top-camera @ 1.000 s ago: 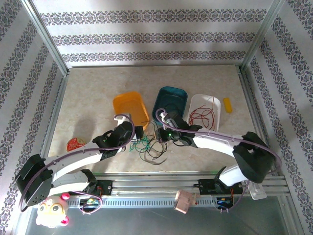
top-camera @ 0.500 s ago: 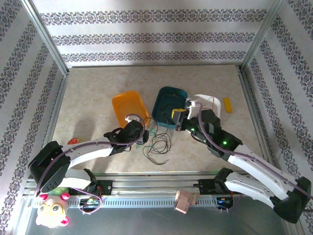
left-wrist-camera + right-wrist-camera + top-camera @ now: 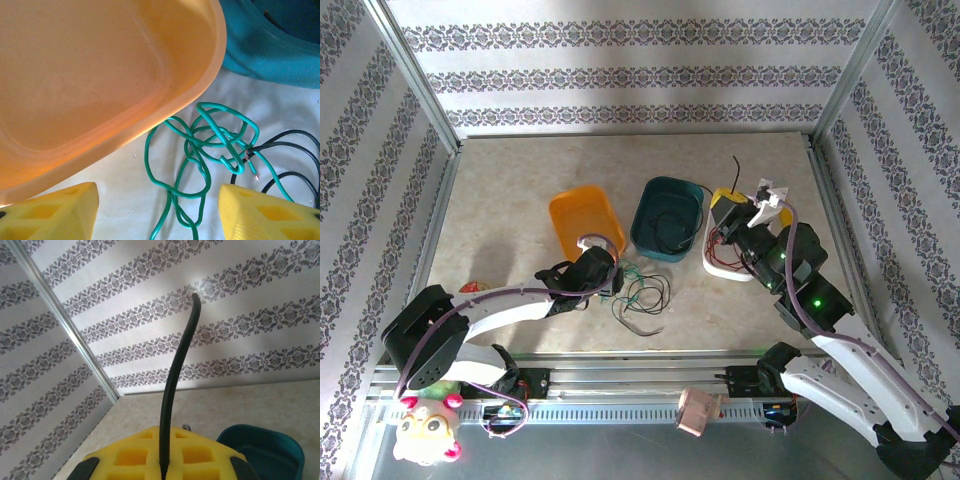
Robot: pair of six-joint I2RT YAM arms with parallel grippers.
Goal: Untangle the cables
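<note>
A loose tangle of green and black cables lies on the table in front of the trays. My left gripper sits low at the tangle's left edge; its yellow fingers stand wide apart, open, with green cable loops on the table between them and black cables to the right. My right gripper is raised over the white tray, shut on a black cable that sticks straight up from the closed pads. Red cables lie in the white tray.
An orange tray and a teal tray stand side by side behind the tangle; the teal tray holds black wire. The orange tray's rim is close above my left fingers. A red round item lies far left. Metal frame posts edge the table.
My right arm pulled a black cable out of the tangle, swung right and rose over the white tray. My left gripper edged right and stays low at the tangle.
</note>
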